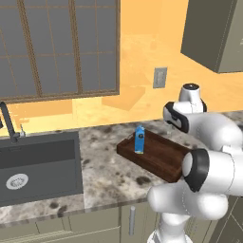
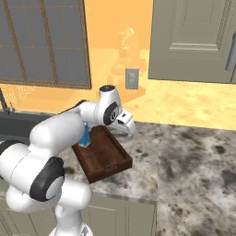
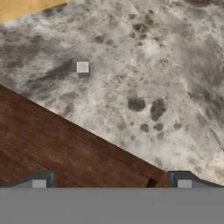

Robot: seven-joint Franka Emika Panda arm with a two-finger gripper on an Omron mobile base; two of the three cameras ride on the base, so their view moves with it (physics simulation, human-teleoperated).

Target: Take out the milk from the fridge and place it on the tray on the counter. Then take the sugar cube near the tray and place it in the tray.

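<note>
On the counter (image 2: 193, 152), the tray (image 1: 161, 154) lies near the front edge, with bare marble to its right. The gripper (image 3: 111, 183) hovers over the tray's far rim, fingers spread, holding nothing. The milk (image 1: 139, 139) stands upright in the tray; the sugar cube (image 3: 82, 68) sits just beyond the rim, unobstructed.

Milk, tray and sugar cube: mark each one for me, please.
milk (image 1: 139, 139), left base view, on the blue carton body.
tray (image 1: 163, 156), left base view, on its bare wooden floor.
sugar cube (image 3: 82, 68), hand view, on the cube's white top face.
</note>
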